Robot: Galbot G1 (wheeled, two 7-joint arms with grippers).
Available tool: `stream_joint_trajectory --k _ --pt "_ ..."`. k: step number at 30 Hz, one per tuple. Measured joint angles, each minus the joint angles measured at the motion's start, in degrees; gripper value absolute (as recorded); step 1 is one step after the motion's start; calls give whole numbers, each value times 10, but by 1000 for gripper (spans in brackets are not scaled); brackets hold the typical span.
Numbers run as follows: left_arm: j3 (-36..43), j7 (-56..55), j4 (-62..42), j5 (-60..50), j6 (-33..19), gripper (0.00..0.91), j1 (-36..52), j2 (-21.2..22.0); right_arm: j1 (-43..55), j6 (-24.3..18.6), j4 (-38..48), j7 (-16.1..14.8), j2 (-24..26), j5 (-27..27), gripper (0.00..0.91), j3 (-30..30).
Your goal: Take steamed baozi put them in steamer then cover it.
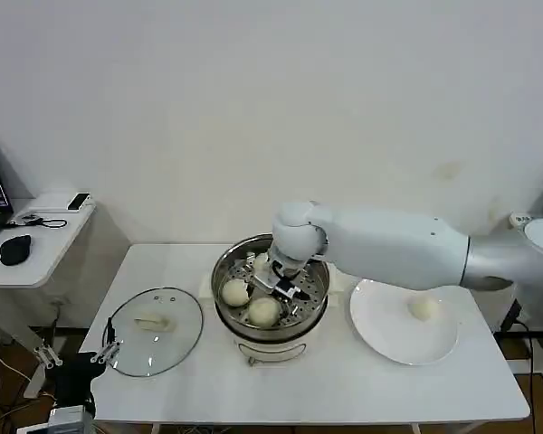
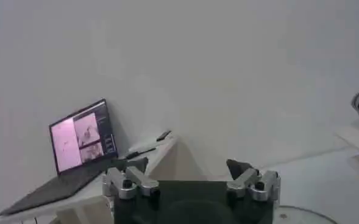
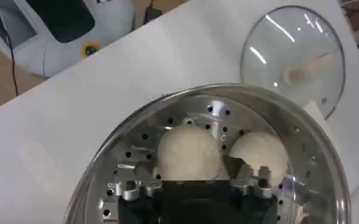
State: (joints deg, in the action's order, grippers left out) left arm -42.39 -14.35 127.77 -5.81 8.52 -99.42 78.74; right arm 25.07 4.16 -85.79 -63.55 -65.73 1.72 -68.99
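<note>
**Three buns in the pot, one still on the plate**

Three small pale cream-white steamed buns (image 1: 236, 292) lie on the perforated tray of the round shiny stainless-steel steamer (image 1: 224, 271), which stands on its cream-white base at the middle of the white table (image 1: 344, 389). The right gripper (image 1: 277, 278) hangs inside the pot, just beside them; from its wrist camera one bun (image 3: 189, 152) sits right against its front, and its fingers are spread wide. A fourth bun (image 1: 423, 308) waits on the flat white round plate (image 1: 380, 339) to the pot's right. The round clear glass cover (image 1: 154, 331) with its pale handle lies flat on the table to the pot's left.

The loading step looks to be in hand, near its end. Next, I reckon, the arm must rise clear of the rim, fetch the plate's bun, then the lid goes on.

The left gripper (image 2: 191, 182) idles at the table's left, fingers spread wide and empty.
</note>
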Motion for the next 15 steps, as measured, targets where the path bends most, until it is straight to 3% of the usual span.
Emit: stream_joint_trajectory --k 15 --pt "1 1 -2 1 1 907 5 -9 22 21 9 14 41 16 907 37"
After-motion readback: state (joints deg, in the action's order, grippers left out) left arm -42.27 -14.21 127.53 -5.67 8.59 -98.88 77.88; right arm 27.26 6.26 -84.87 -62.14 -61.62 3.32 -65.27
